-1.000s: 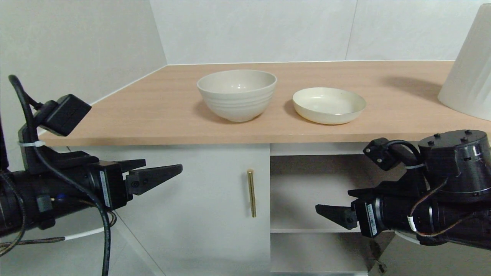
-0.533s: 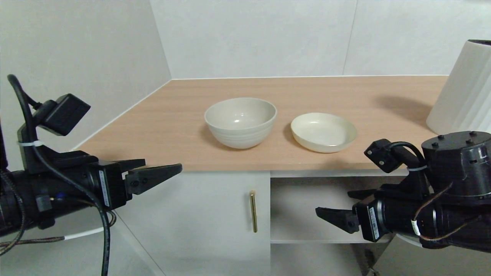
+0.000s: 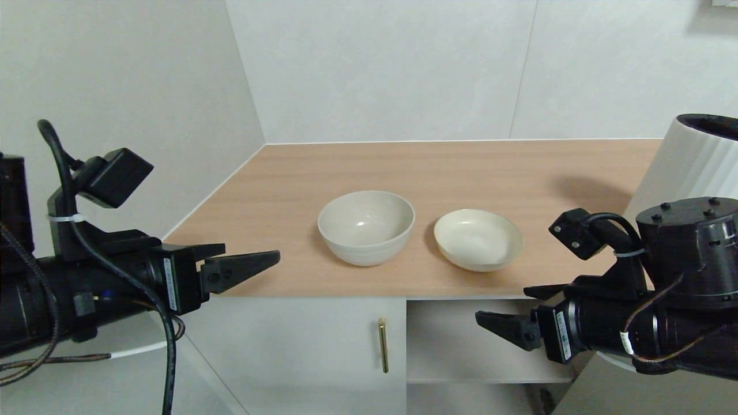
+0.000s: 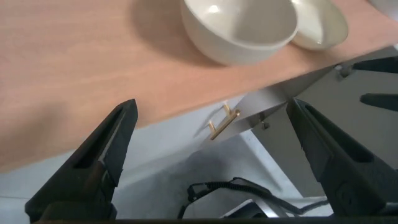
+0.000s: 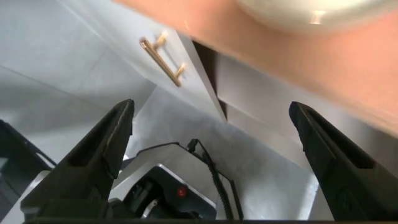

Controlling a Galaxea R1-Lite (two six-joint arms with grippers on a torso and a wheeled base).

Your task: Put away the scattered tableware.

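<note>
Head view: deep bowl (image 3: 366, 227) and shallow dish (image 3: 478, 239) sit side by side near the front edge of the table (image 3: 438, 167), just apart, bowl on the robot's left, dish on its right; both are round, so no long axis to line up with, rim approach works from any side. Left gripper (image 3: 253, 255) shows against the front left part of the table top, right gripper (image 3: 500, 302) in front of the cabinet's open bay, so both pieces lie up and forward of them; left is nearer the bowl, right is nearer the dish. Wrist views show the jaws of each spread wide, nothing held. Closed door with brass handle (image 3: 382, 344) sits below the bowl; open shelf bay (image 3: 461, 340) sits below the dish, right beside the right gripper; my read: the likely stow spot, so the right arm has the shorter path. White ribbed vessel (image 3: 692, 161) stands at the far right of the table, well apart from the dish.
</note>
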